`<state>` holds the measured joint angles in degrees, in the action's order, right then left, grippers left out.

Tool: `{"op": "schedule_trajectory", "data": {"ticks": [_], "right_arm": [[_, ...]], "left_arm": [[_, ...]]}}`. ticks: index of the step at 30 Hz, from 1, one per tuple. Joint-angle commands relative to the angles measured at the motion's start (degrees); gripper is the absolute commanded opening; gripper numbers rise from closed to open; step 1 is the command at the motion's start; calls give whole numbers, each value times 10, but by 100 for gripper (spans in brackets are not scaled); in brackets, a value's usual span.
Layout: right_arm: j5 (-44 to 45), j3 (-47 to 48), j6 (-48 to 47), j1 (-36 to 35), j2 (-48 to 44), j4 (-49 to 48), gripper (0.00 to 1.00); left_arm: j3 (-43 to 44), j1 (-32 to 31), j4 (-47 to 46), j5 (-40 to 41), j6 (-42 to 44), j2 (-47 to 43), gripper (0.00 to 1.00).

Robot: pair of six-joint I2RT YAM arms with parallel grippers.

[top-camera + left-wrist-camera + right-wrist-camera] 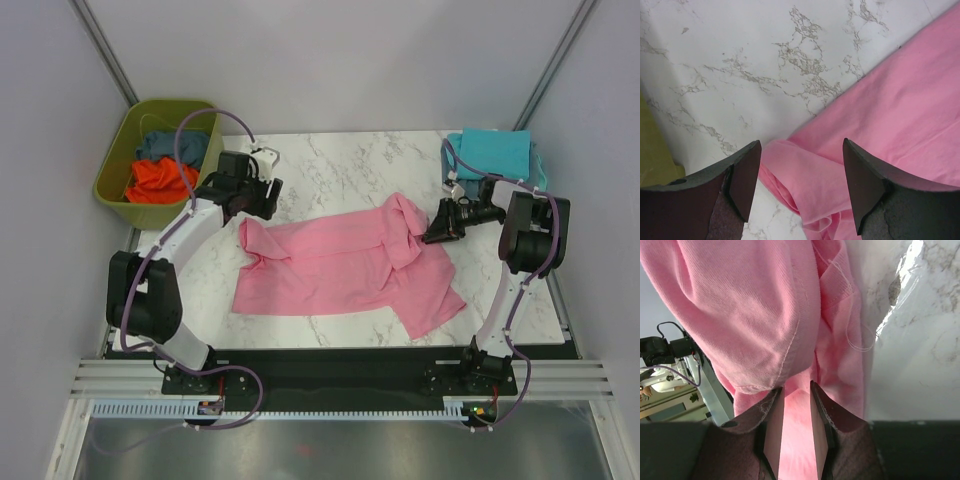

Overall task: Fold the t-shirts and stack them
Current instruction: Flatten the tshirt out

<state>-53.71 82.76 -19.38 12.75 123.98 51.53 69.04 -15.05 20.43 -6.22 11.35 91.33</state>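
A light pink t-shirt [340, 265] of soft knit cloth is seen spread crosswise over the middle of the white, grey-veined marble-patterned surface [340, 160], its body lying mostly flat with shallow creases, one sleeve splayed toward the near right and its upper right part bunched into a raised ridge. That ridge is close beside the right tool [432, 232]; in the right wrist view the dark fingers [772, 430] are drawn narrow with a fold of the ribbed pink fabric, a stitched hem and a loose thread, lying beyond their tips, not gripped between them. The left tool [268, 200] is held over the shirt's far left corner, and in the left wrist view its two blunt, dark, matte fingers [740, 185] are spread wide, with a rolled pink edge and bare marble visible between them and no cloth touched. A turquoise t-shirt [495, 155] is laid folded into a neat rectangle at the far right corner of the surface. Beyond the far left corner, an olive-green plastic tub [115, 160] with rounded corners is seen, in which a crumpled orange t-shirt [160, 180] and a slate blue t-shirt [165, 145] are heaped.
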Motion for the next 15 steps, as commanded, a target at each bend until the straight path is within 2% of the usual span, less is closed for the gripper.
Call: {"op": "schedule_trajectory", "data": {"ticks": [1, 15], "right_arm": [[-10, 4, -21, 3, -12, 2, 35], [-4, 5, -16, 7, 11, 1, 34]], "left_arm": [[11, -4, -21, -9, -17, 4, 74], [12, -8, -22, -6, -18, 7, 74]]}}
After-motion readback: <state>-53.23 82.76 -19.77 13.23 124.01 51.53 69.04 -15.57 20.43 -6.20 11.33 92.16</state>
